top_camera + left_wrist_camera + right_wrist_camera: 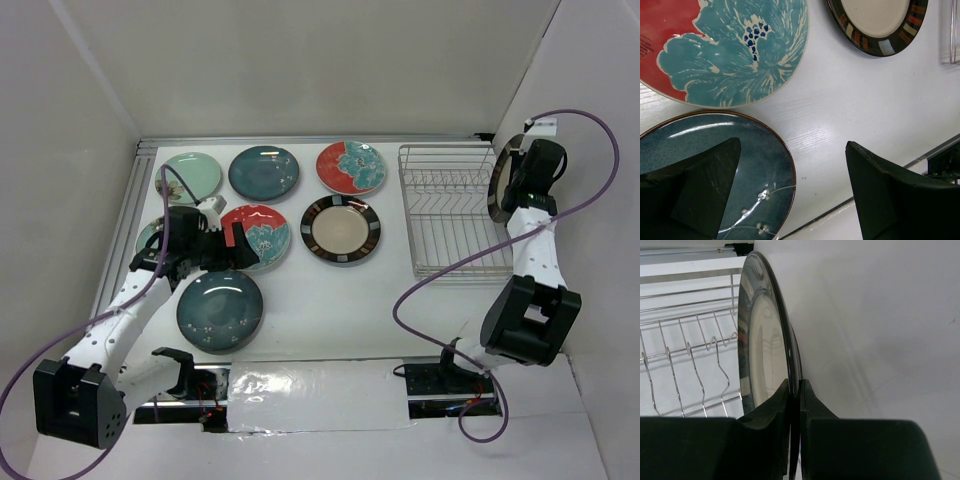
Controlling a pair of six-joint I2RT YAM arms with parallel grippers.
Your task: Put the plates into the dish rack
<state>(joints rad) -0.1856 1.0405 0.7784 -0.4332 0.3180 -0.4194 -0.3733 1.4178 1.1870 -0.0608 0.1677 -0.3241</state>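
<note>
Several plates lie flat on the white table: mint green (192, 175), dark teal (264, 172), red with teal flower (351, 166), cream with striped rim (340, 229), a second red flower plate (262, 232) and a second dark teal plate (220, 310). My left gripper (237, 250) is open and empty, low over the near edge of the second red plate (730, 50) and the teal plate (757, 165). My right gripper (512, 188) is shut on a cream striped plate (760, 350), held on edge above the right end of the silver wire dish rack (450, 210).
Another plate (149, 236) lies partly hidden under my left arm. White walls close in the table at the left, back and right. The rack's prongs (690, 360) stand to the left of the held plate. A purple cable (430, 285) loops near the rack's front.
</note>
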